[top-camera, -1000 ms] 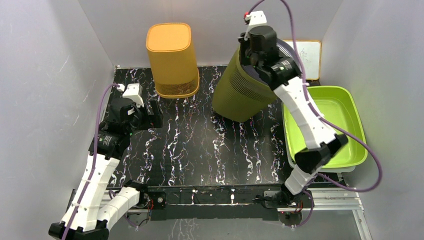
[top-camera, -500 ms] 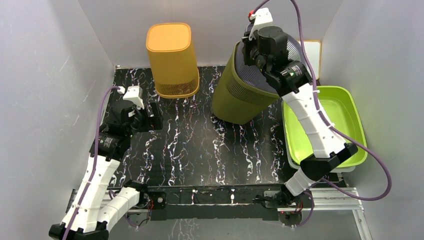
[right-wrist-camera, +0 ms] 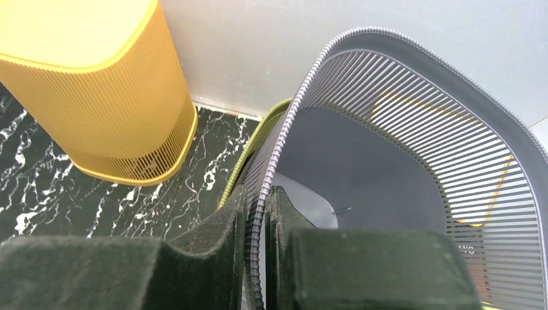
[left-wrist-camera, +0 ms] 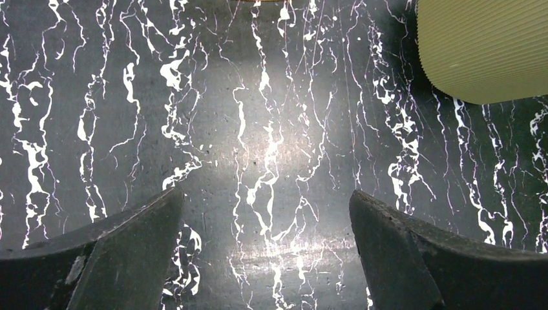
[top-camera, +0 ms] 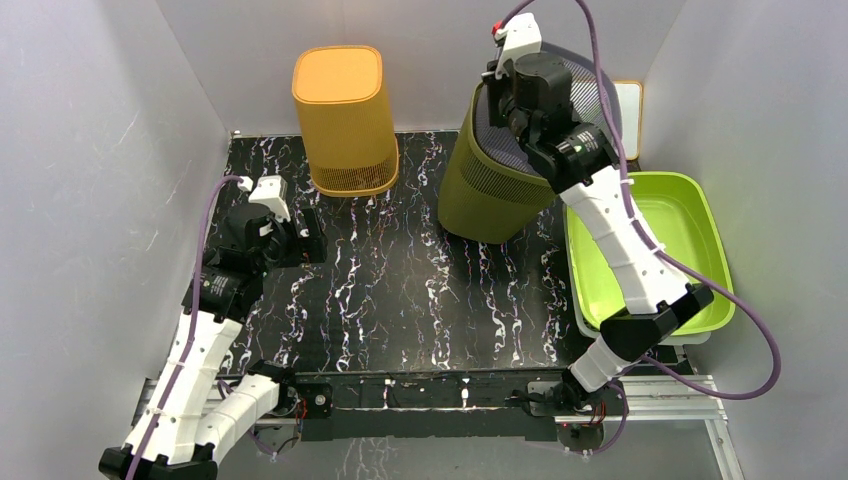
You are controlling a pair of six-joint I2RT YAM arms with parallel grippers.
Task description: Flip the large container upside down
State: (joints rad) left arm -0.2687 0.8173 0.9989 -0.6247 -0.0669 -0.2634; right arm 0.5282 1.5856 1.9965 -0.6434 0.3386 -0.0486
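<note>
The large olive-green container (top-camera: 490, 195) leans to the right at the back middle-right of the table, mouth up, with a grey slatted basket inside. My right gripper (top-camera: 497, 88) is shut on the left side of the grey basket's rim. In the right wrist view the gripper (right-wrist-camera: 265, 194) pinches the grey ribbed rim (right-wrist-camera: 362, 32), one finger inside and one outside. The olive wall (right-wrist-camera: 258, 132) shows just behind it. My left gripper (top-camera: 312, 235) is open and empty over the table's left side. In the left wrist view (left-wrist-camera: 266, 197) the container's lower part (left-wrist-camera: 481, 51) is far to the upper right.
An orange container (top-camera: 340, 120) stands upside down at the back left, also in the right wrist view (right-wrist-camera: 84, 84). A lime-green tray (top-camera: 700, 195) lies at the right edge. A small whiteboard (top-camera: 630, 110) leans against the back wall. Grey walls enclose three sides.
The olive container was tilted to the right; my right gripper has moved up a little with the grey basket's rim, and the container still leans to the right. The left arm has barely moved.
</note>
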